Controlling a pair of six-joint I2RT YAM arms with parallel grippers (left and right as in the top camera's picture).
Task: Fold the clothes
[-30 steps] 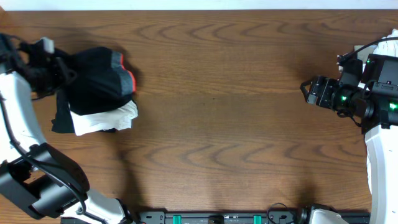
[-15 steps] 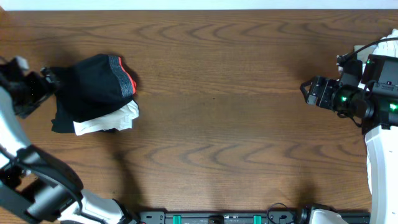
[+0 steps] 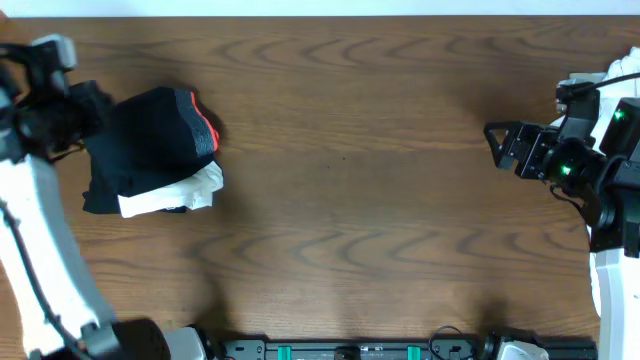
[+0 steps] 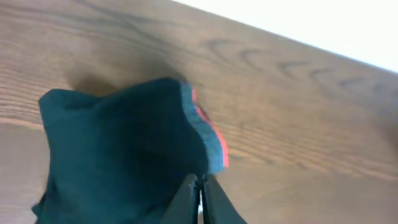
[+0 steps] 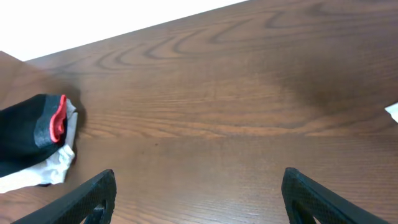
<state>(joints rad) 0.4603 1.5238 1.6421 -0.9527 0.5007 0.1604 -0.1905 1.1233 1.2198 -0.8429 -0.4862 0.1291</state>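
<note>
From overhead, the clothes (image 3: 150, 150) lie in a loose heap at the left end of the wooden table (image 3: 360, 230). The black trousers (image 3: 150, 135) sit on top, with their grey-and-red waistband (image 3: 205, 128) turned toward the table's middle. A white garment (image 3: 175, 190) pokes out from under the near edge, and more black cloth shows beneath it. My left gripper (image 3: 98, 108) is at the far-left edge of the heap, well above the black fabric. My right gripper (image 3: 493, 147) hangs over bare wood at the right end, well apart from the clothes, its jaws spread.

Through my left wrist camera, my two fingers (image 4: 194, 198) are pressed together at the bottom of the frame, with no gap between them. They overlap the black trousers, which fill the lower left. I cannot tell whether any cloth is pinched between them. The waistband runs down the right edge of the fabric, red outermost.

Through my right wrist camera, my fingers (image 5: 93, 196) stand wide apart with only bare table between them. The heap is far off at the left edge of this view, black on top with the red band showing and white cloth beneath.
</note>
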